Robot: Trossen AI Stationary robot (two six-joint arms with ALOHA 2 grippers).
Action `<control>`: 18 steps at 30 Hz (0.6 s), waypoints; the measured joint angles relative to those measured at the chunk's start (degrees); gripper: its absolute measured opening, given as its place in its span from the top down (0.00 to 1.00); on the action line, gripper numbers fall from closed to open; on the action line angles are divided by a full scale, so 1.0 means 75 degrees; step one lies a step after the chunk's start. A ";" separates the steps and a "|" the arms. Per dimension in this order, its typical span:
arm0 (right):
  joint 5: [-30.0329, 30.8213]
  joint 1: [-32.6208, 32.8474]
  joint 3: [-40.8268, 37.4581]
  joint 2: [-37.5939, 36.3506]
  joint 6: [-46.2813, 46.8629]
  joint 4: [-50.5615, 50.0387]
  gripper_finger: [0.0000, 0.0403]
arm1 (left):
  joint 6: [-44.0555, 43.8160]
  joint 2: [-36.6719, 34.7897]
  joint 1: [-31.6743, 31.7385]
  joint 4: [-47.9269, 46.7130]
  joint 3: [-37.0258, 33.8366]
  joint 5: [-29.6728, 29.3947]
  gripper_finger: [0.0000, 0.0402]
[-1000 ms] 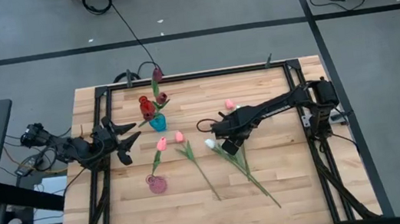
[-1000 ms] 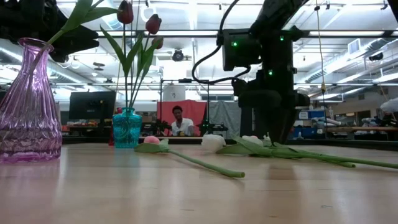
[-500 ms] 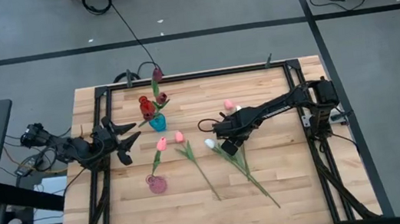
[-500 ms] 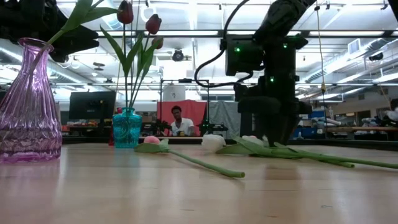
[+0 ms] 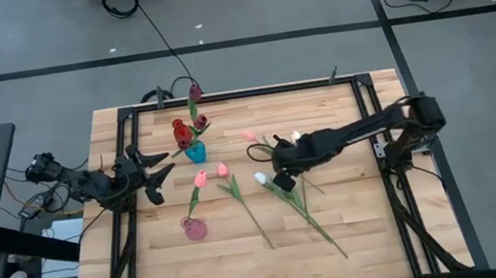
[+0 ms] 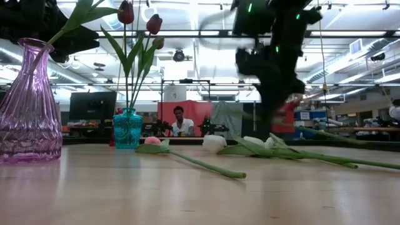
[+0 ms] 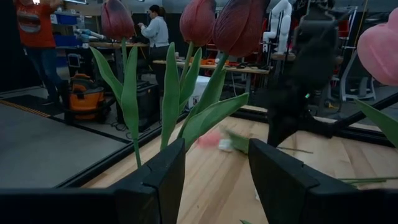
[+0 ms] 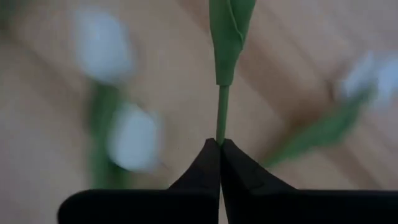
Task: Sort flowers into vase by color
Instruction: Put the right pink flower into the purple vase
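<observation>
Right tool (image 5: 280,167) now pinched shut on a pink tulip's stem (image 8: 221,121); a second ago it stood part open over the loose flowers. Pink head (image 5: 250,136) has swung to about 11 o'clock of the tool, lifted clear of the tabletop (image 5: 356,230). Likely bound for the pink vase (image 5: 195,229), at 7 o'clock. White tulips (image 5: 260,178) remain flat. Left tool (image 5: 157,161) spread, idle by the teal vase (image 5: 195,152).

Teal vase (image 5: 195,153) w/ maroon tulips (image 5: 181,128) seen nr worktop's far edge; ribbed purple vase (image 5: 194,229) nr left-front. Pink buds (image 5: 210,174) and a white bud (image 5: 260,178) noted mid-worktop, stems green. Worktop (image 5: 245,264) light wood, black-framed.
</observation>
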 joint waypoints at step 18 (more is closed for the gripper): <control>-0.0527 0.1403 -0.1183 0.0831 -0.3315 1.1491 0.98 | -0.0166 -0.0003 0.0000 0.0035 0.0000 -0.0003 0.55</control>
